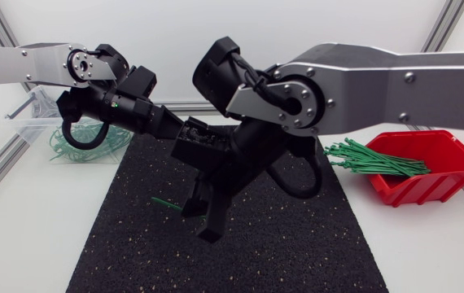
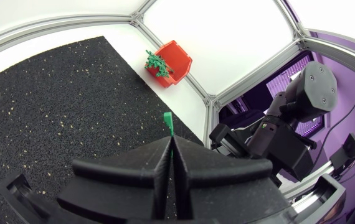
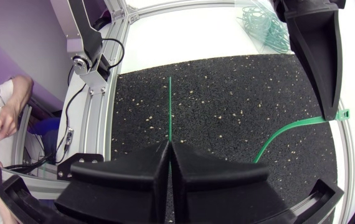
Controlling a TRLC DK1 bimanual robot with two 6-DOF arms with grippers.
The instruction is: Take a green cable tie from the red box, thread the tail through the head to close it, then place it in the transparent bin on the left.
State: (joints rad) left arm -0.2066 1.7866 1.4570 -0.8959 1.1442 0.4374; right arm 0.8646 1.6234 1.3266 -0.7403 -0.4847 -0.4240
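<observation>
One green cable tie is held by both grippers. My right gripper is shut on its tail, whose thin end sticks out ahead of the fingers over the black mat. From there the tie curves across to its head, which is pinched in the tip of my left gripper. In the left wrist view a short green end pokes out of the shut left gripper. Overhead, the left gripper and right gripper meet mid-mat, with the tail showing.
The red box at the right holds several green ties. The transparent bin at the far left holds several looped ties. Aluminium frame rails run along the table's edges.
</observation>
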